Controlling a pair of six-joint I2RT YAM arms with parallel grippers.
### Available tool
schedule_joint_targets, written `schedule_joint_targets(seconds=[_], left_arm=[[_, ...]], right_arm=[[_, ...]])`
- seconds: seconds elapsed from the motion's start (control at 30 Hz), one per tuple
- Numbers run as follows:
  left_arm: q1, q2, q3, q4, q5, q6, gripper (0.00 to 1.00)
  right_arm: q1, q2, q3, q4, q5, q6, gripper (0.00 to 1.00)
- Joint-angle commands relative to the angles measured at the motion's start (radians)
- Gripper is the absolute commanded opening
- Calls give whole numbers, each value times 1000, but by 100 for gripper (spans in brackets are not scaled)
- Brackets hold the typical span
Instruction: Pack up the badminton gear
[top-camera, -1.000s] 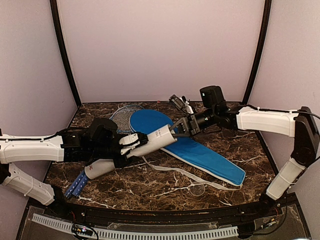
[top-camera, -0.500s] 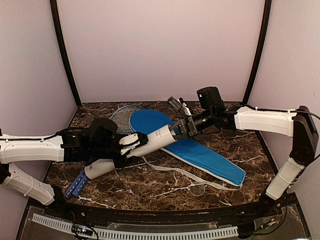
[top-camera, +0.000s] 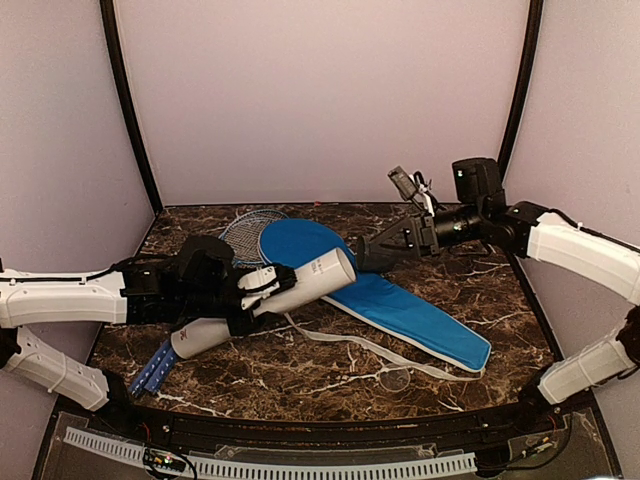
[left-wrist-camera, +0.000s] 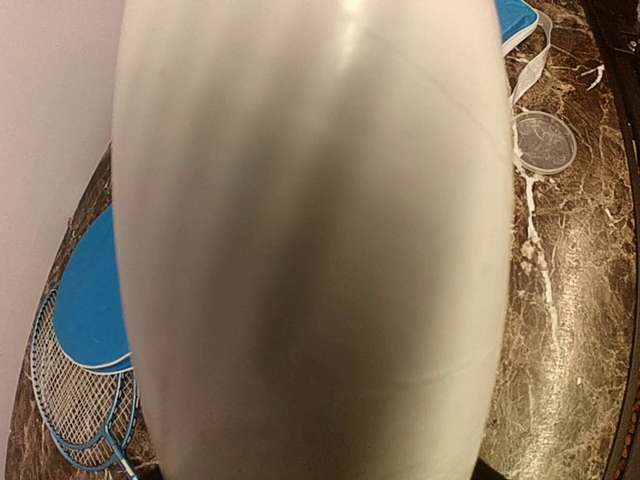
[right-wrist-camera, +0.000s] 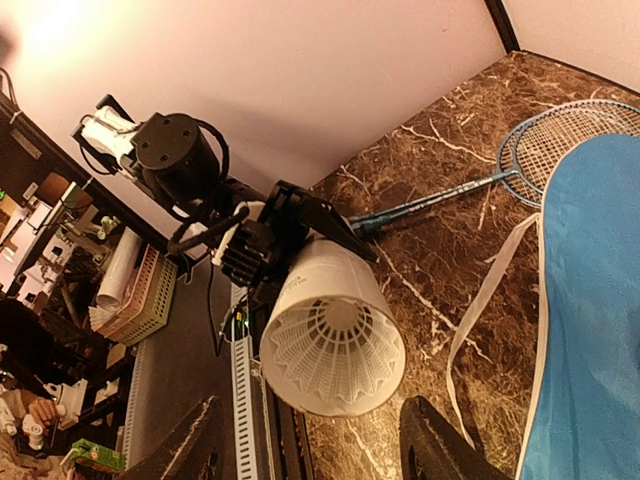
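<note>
I judge this to be the shuttlecock-loading step. My left gripper (top-camera: 258, 291) is clamped around the white tube (top-camera: 300, 282) and holds it off the table (top-camera: 330, 375), tilted, open mouth aimed up toward the right arm. The right gripper (top-camera: 368, 255) hangs just off that mouth with its jaws apart and nothing between them.

Next I would either fetch another shuttlecock, if any is left out, or close the tube. I see no loose shuttlecock anywhere, so I would check before committing. The left grip has to stay steady either way.

The right wrist view looks straight down the mouth and shows a white shuttlecock (right-wrist-camera: 330, 345) seated inside, feathers outward; the overhead view cannot show that. The left wrist view is almost filled by the tube, but past it lies a small clear round disc (left-wrist-camera: 543, 143), possibly a lid, which I cannot confirm.

The overhead view gives the layout: the blue zip bag (top-camera: 410, 310) lies flat at mid-table, and the racket heads (top-camera: 247, 232) poke out at its far end.
</note>
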Motion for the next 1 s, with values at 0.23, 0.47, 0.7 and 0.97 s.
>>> schedule_joint_targets(seconds=[0.23, 0.47, 0.7, 0.97], left_arm=[[-25, 48, -6, 5, 45, -8, 58], [-29, 76, -6, 20, 86, -36, 58], [-30, 86, -8, 27, 102, -44, 58], [-32, 89, -4, 23, 96, -45, 58]], right_arm=[[26, -131, -189, -197, 432, 43, 61], [116, -261, -438, -217, 615, 230, 47], [282, -365, -603, -155, 663, 488, 40], [360, -287, -568, -230, 825, 526, 38]])
